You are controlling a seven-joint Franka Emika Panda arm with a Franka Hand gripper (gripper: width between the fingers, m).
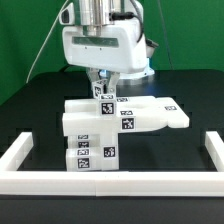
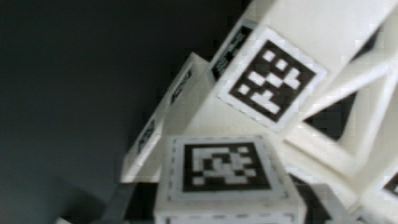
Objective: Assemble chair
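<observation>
Running along the six o'clock edge of the exterior view, the low white border rail [image 1: 110, 180] turns up both sides, probably to keep loose parts from sliding off the black surface [image 1: 30, 110]. Just behind it, near the centre, stands the chair [image 1: 120, 120] as a partly joined cluster: a stack of tagged blocks at about seven o'clock from the centre, with a flat slab [image 1: 160, 112] reaching out toward three o'clock. Its square tags face the camera, presumably so each part can be tracked.

Directly above, at twelve o'clock, the tool [image 1: 103, 92] comes straight down onto a small tagged piece [image 1: 103, 100] topping the cluster. Its jaws look narrowed around that piece, though whether they truly grip it I cannot tell. The vertical approach suits pressing or seating a part into the body below.

The wrist view shows tagged white faces [image 2: 267, 80] and a cross-braced section close up, blurred.
</observation>
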